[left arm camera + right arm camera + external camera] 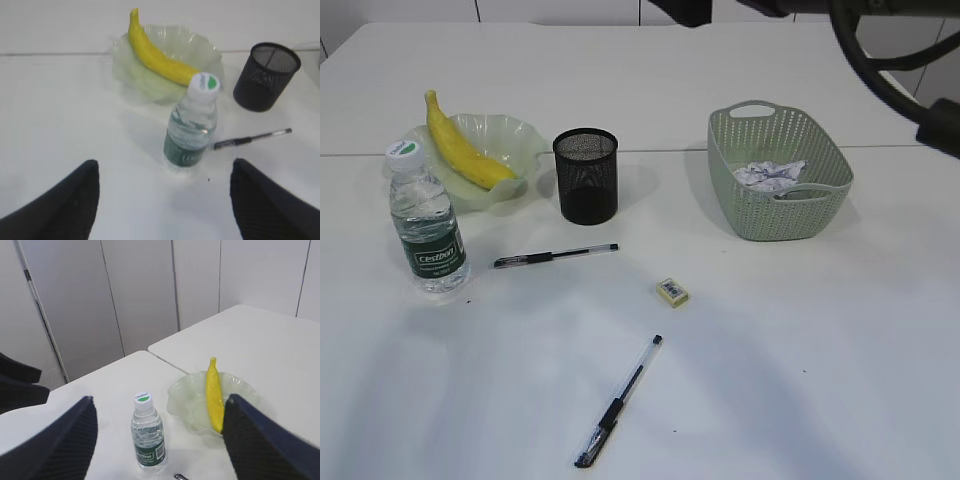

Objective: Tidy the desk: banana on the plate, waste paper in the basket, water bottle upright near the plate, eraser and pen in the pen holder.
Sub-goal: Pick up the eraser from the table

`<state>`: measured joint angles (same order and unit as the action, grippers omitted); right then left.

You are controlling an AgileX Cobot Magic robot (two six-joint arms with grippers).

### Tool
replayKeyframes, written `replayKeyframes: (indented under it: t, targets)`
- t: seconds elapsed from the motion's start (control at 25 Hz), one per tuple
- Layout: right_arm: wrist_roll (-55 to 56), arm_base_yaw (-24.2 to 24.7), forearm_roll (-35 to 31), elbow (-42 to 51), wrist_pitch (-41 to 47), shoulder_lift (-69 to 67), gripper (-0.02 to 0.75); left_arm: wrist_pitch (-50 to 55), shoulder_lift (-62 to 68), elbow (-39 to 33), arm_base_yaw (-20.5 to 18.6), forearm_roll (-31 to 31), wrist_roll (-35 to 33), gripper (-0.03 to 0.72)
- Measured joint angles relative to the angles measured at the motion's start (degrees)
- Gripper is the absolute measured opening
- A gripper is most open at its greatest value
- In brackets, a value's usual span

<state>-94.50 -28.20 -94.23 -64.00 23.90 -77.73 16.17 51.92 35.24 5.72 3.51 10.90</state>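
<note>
The banana [465, 150] lies on the pale green plate [512, 130]. Just in front of the plate the water bottle [427, 225] stands upright. Crumpled waste paper [768, 176] sits inside the green basket [820, 135]. One pen [556, 256] lies in front of the black mesh pen holder [586, 175], a second pen [618, 402] lies nearer the front, and the eraser [672, 292] rests between them. My left gripper [165, 162] hangs open above the table short of the bottle [192, 125]. My right gripper [159, 400] is open high above the table, well away from the bottle [148, 437] and banana [214, 392], holding nothing.
Dark arm parts [890, 50] cross the top right corner of the exterior view. A seam between two tabletops [650, 151] runs behind the holder and basket. White wall panels [140, 290] stand beyond the table's far edge.
</note>
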Motion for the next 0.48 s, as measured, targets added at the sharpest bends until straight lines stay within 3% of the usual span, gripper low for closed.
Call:
replayKeyframes:
  t: [0.16,0.48]
  targets:
    - [9.8,0.0,8.0,0.0,-0.1,0.0,0.576,10.5,-2.3,0.7,0.0,-0.8,0.0,0.582]
    - [42.1,0.0,40.6,0.0,7.3,-0.1,0.575,25.3,-2.5,7.9,0.0,-3.5,0.1,0.58]
